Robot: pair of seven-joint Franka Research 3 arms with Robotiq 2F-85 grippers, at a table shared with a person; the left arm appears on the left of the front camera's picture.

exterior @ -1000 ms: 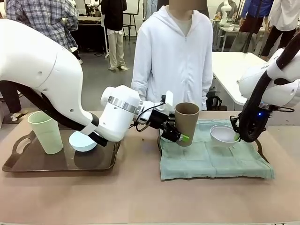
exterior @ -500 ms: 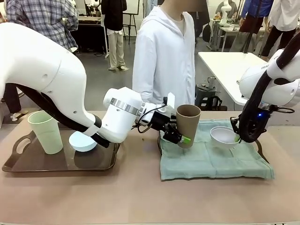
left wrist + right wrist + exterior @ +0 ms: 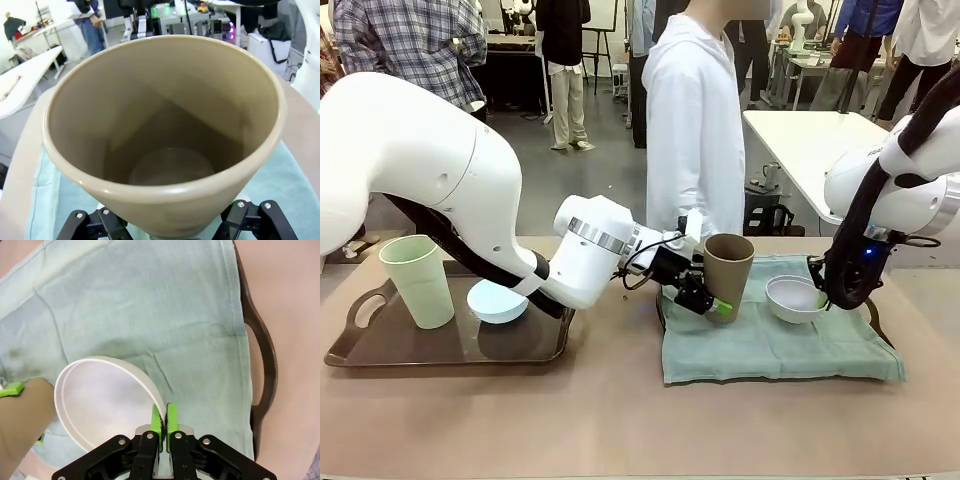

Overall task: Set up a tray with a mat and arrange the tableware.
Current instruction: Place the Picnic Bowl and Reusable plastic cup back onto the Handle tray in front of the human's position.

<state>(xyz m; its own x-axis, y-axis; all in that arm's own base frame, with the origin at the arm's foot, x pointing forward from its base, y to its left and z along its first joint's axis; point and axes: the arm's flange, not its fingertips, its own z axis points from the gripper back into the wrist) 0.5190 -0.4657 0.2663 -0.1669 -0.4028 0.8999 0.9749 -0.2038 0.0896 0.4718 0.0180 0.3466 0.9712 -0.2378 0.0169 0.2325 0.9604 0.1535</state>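
Observation:
My left gripper (image 3: 710, 300) is shut on the lower wall of the tan-brown cup (image 3: 728, 272), which stands upright at the left edge of the pale green mat (image 3: 770, 345). In the left wrist view the cup (image 3: 165, 125) looms large and is empty inside. The white bowl (image 3: 795, 297) sits on the mat's far right part. My right gripper (image 3: 163, 420) has its green pads pinched on the bowl's (image 3: 105, 400) rim. The mat (image 3: 150, 305) covers the right tray (image 3: 265, 380). A pale green cup (image 3: 417, 280) and a light blue bowl (image 3: 498, 300) stand on the left tray (image 3: 380, 350).
A person in a white hooded jacket (image 3: 695, 130) stands side-on at the table's far edge. Bare tabletop (image 3: 620, 420) runs along the near side. A white table (image 3: 810, 140) stands behind at the right, and other people are farther back.
The left arm has carried the tan-brown cup a little right and lower, onto the mat's edge. The white bowl has come down onto the mat. The person has turned sideways.

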